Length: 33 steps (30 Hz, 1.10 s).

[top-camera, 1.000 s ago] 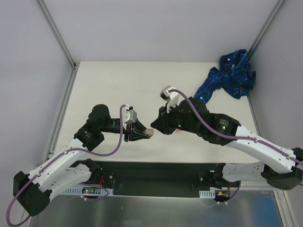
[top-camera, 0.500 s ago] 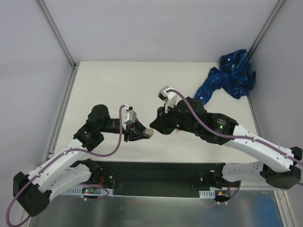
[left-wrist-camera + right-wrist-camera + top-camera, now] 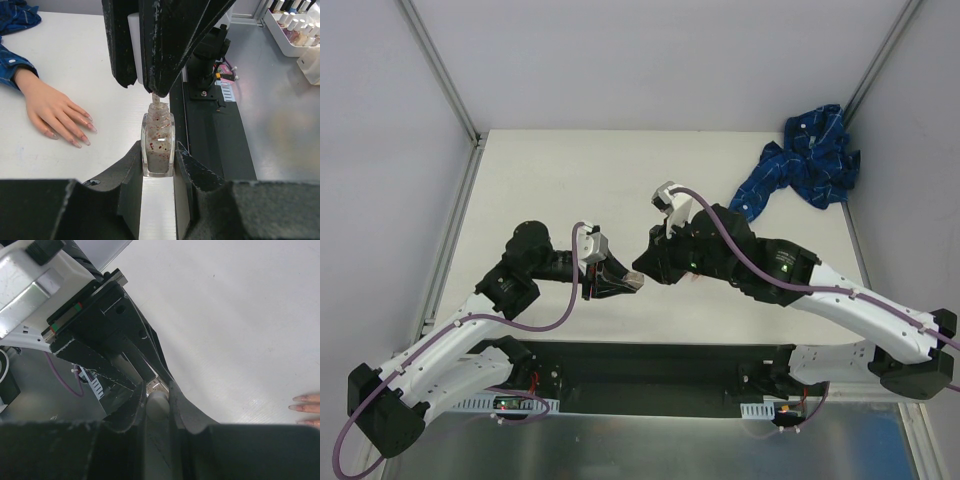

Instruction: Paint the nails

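Note:
My left gripper (image 3: 158, 147) is shut on a small clear polish bottle (image 3: 158, 161) flecked with red glitter, held well above the table. My right gripper (image 3: 152, 75) meets it from the far side, shut on the pale cap (image 3: 157, 401) at the bottle's neck (image 3: 157, 107). From above, the left gripper (image 3: 623, 284) and right gripper (image 3: 642, 269) touch tip to tip. The mannequin hand (image 3: 50, 110) lies flat to the left of the bottle, its glossy pinkish nails (image 3: 86, 142) pointing toward it. Fingertips (image 3: 304, 398) show at the right edge of the right wrist view.
The blue patterned sleeve (image 3: 808, 160) bunches up at the table's back right corner. A white tray of polish bottles (image 3: 292, 27) stands off the table beyond the black base plate (image 3: 650, 372). Metal frame posts (image 3: 440, 70) rise at the back corners.
My right gripper has edged slightly left, closer onto the bottle. The left arm has hardly moved.

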Tool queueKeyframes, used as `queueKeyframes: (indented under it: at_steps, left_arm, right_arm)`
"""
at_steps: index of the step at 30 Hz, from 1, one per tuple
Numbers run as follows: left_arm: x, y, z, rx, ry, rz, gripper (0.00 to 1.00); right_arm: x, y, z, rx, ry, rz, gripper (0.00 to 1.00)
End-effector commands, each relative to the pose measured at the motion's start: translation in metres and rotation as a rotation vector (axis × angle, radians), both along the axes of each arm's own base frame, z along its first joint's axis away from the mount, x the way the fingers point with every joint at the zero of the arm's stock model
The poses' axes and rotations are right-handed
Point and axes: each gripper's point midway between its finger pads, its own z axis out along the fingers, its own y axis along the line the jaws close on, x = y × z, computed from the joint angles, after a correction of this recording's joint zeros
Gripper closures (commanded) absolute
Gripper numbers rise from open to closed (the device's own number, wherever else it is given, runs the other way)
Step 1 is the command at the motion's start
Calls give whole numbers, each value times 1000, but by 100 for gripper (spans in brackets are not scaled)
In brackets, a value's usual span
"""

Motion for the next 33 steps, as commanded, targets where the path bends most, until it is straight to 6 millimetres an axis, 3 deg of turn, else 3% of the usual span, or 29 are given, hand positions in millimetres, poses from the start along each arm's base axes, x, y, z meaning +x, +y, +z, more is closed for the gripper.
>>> queueKeyframes:
  at_steps: [1, 14, 25, 29, 33]
  left_arm:
    - [-5, -1, 14, -34, -76, -23, 100]
    - [-2, 1, 15, -36, -87, -1, 100]
    - [1, 0, 14, -31, -87, 11, 100]
    - [3, 1, 15, -34, -98, 31, 100]
    - [8, 3, 17, -37, -113, 72, 100]
  right_arm:
    - [-1, 6, 11, 50, -1, 0, 100]
    - [2, -4, -1, 18, -1, -35, 100]
    - [-4, 8, -8, 6, 13, 12, 100]
    - [5, 9, -25, -30, -8, -46, 100]
    - [-3, 24, -50, -41, -29, -84, 100]
